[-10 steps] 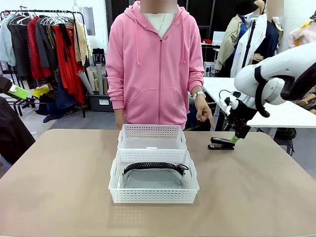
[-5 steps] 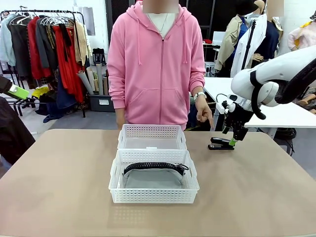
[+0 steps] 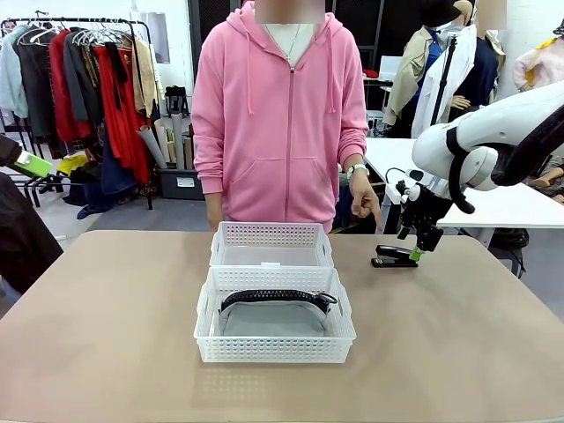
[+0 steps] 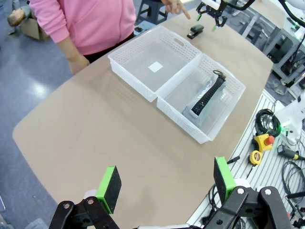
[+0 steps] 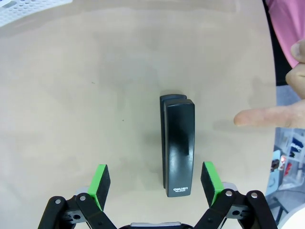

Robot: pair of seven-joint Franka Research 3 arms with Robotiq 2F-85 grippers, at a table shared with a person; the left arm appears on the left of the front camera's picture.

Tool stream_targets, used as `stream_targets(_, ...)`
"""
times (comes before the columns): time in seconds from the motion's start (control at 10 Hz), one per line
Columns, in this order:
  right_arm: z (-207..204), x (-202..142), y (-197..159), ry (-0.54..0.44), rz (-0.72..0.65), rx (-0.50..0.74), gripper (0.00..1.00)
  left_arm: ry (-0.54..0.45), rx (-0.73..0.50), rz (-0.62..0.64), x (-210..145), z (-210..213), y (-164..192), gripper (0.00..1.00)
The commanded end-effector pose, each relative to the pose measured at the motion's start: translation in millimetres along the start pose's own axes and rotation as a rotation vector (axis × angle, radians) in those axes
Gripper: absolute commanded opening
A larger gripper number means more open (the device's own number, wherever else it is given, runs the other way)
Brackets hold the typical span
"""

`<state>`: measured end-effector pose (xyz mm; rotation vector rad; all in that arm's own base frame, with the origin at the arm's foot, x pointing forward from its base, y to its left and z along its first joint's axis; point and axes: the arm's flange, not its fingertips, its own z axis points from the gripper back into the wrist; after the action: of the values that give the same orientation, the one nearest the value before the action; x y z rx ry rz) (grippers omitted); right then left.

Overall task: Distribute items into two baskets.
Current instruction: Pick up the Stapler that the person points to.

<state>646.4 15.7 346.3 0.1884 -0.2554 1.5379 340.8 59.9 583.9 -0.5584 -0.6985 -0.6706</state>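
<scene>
The small black stapler (image 3: pixel 394 256) is laid flat on the table (image 3: pixel 106 335), right of the larger basket (image 3: pixel 264 233), its long axis running side to side. The right gripper (image 3: pixel 414 254) is held spread over one end. Since a second ago the gripper has been lowered slightly; the stapler is unmoved.

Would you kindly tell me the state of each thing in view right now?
stapler: closed, flat on the table, in no basket.
pouch: lying in the near basket.
near basket: holds the pouch.
far basket: empty.
right tool: open, astride the stapler's end, not gripping it.
left tool: open, holding nothing.
person's hand: pointing at the stapler.
</scene>
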Motion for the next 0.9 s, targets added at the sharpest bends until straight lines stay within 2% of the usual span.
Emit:
stream_targets(0.0,0.6,0.5,-0.2,-0.003,-0.003,-0.002,1.00,-0.013,-0.011,0.000,0.4,0.2,-0.2,1.00)
stream_targets(0.2,0.0,-0.1,0.0,0.000,0.000,0.000,1.00,-0.013,-0.011,0.000,0.4,0.2,-0.2,1.00)
stream_targets(0.3,-6.9,6.5,-6.1,0.039,0.038,-0.011,1.00,-0.013,-0.011,0.000,0.4,0.2,-0.2,1.00)
stream_targets(0.5,-12.9,12.6,-15.9,0.057,0.079,-0.023,1.00,-0.013,-0.011,0.000,0.4,0.2,-0.2,1.00)
stream_targets(0.8,-27.9,23.9,-29.4,0.074,0.112,0.022,1.00,-0.013,-0.011,0.000,0.4,0.2,-0.2,1.00)
